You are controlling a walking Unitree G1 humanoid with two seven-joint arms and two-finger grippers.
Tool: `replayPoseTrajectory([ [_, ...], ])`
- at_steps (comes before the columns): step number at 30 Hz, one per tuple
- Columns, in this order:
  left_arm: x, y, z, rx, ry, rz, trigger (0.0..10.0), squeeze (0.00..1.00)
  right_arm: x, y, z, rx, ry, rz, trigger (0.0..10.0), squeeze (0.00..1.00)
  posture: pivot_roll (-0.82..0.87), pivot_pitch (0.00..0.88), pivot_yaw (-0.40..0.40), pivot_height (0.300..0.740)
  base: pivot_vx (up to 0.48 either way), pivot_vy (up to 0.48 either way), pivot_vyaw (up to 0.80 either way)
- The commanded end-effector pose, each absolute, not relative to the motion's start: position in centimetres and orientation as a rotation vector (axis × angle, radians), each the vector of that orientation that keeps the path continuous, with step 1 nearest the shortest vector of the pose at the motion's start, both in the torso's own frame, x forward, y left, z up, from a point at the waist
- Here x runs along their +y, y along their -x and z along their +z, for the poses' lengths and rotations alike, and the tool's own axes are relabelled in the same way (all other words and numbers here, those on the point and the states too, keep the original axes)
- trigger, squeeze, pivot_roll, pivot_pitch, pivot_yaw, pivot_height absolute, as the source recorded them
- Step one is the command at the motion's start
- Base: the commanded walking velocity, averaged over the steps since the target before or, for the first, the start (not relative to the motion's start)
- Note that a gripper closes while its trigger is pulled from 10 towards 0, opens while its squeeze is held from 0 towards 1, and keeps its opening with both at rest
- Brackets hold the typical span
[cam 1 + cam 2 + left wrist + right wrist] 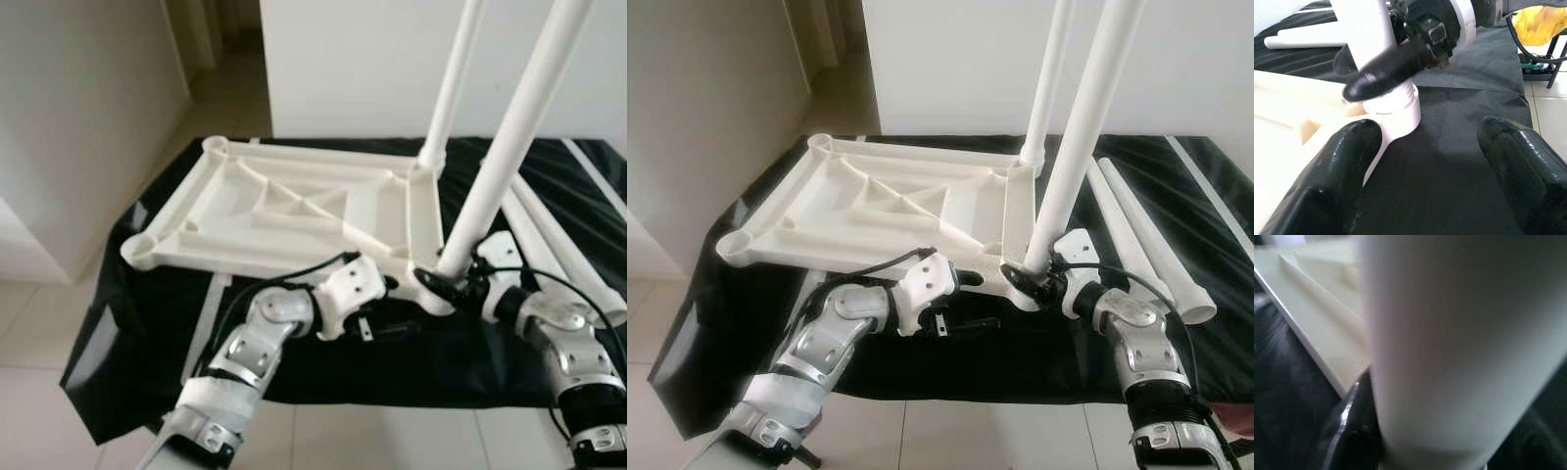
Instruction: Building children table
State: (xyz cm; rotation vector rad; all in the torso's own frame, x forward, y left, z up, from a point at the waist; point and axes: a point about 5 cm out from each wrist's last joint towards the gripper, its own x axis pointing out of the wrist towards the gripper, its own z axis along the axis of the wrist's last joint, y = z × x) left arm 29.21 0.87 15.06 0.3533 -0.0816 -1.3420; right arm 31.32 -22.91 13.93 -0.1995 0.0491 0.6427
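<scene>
Head views: we log the upturned tabletop (294, 211) on a black cloth (98, 333), one leg (449, 88) standing in the far corner and a near leg (509, 137) rising steeply, tilted a little, from the near right socket (431, 284). Our right gripper (470, 277) is clamped on its base; two spare legs (1136, 235) lie further right. Left wrist view: our left gripper (1425, 166) is spread wide, one finger (1327, 181) touching the tabletop beside the socket (right gripper's finger (1381, 73) across the threads). Right wrist view: the leg's shaft looms directly ahead.
</scene>
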Motion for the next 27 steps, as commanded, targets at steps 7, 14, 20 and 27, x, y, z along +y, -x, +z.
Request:
replayPoseTrajectory([
  [7, 0.7, -28.8, 14.8, -0.081, -0.358, -1.338, 10.0, 0.00, -23.0, -30.7, 12.9, 0.096, 0.213, 0.654, 0.0, 0.00, 0.01, 0.000, 0.042, 0.740, 0.000, 0.000, 0.00],
  [14, 0.6, -28.3, 14.3, -0.066, -0.343, -1.352, 10.0, 0.00, -22.7, -29.5, 12.5, 0.098, 0.119, 0.542, 10.0, 0.00, 0.00, 0.000, 0.026, 0.740, 0.000, 0.000, 0.00],
  [20, 0.3, -28.0, 14.0, -0.062, -0.338, -1.355, 10.0, 0.00, -21.7, -29.4, 12.3, 0.113, 0.089, 0.405, 10.0, 0.00, -0.01, 0.000, 0.019, 0.740, 0.000, 0.000, 0.00],
  [27, 0.3, -27.7, 13.7, -0.049, -0.326, -1.360, 10.0, 0.00, -21.5, -29.7, 12.2, 0.106, 0.071, 0.119, 10.0, 0.00, 0.00, 0.000, 0.006, 0.740, 0.000, 0.000, 0.00],
])
